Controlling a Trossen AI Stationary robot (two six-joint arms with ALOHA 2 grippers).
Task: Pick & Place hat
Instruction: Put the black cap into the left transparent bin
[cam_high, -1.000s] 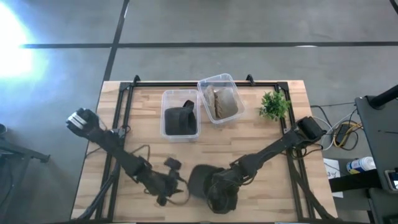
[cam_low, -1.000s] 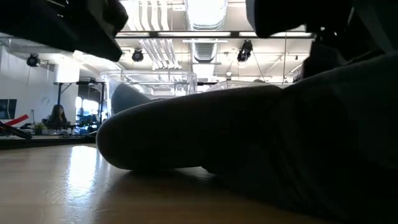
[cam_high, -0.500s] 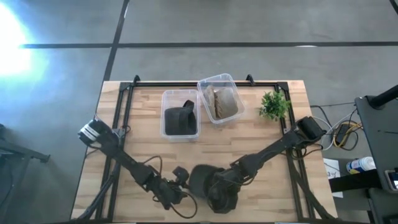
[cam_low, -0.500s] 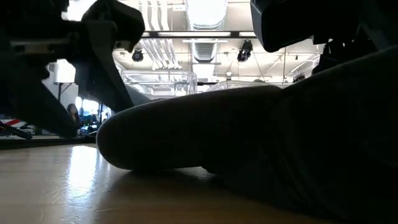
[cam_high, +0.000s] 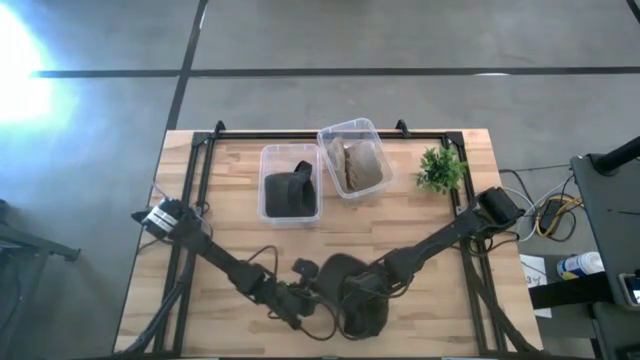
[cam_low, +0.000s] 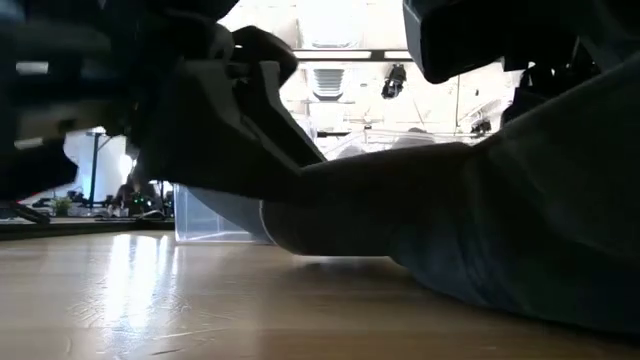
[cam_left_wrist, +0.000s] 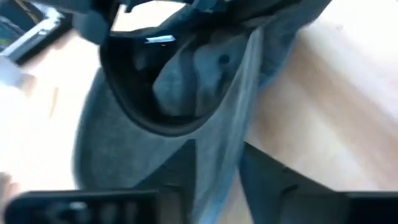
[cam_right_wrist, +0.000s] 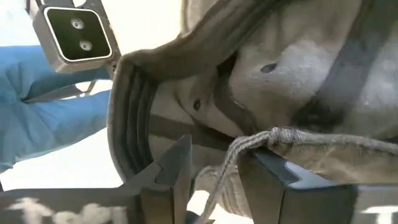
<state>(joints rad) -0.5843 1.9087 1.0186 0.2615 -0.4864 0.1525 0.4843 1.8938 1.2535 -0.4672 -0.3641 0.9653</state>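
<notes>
Hat (cam_high: 352, 295), dark grey, lies near the front edge of the worktop (cam_high: 420, 230), about midway along it, with both arms meeting over it. The right tool (cam_high: 352, 287) sits on the hat's middle, and its wrist view shows its two fingers (cam_right_wrist: 177, 163) closed down on a fold of the fabric and a cord (the cap's inside faces that camera). The left tool (cam_high: 308, 290) is at the hat's left edge, reaching in from the left side, from farther back than the hat; its wrist view has fabric lying between its fingers (cam_left_wrist: 273, 174), but I cannot tell how far apart they stand. Toward the back edge stand two clear bins, one holding a dark hat (cam_high: 289, 192), the other a tan one (cam_high: 357, 165).
</notes>
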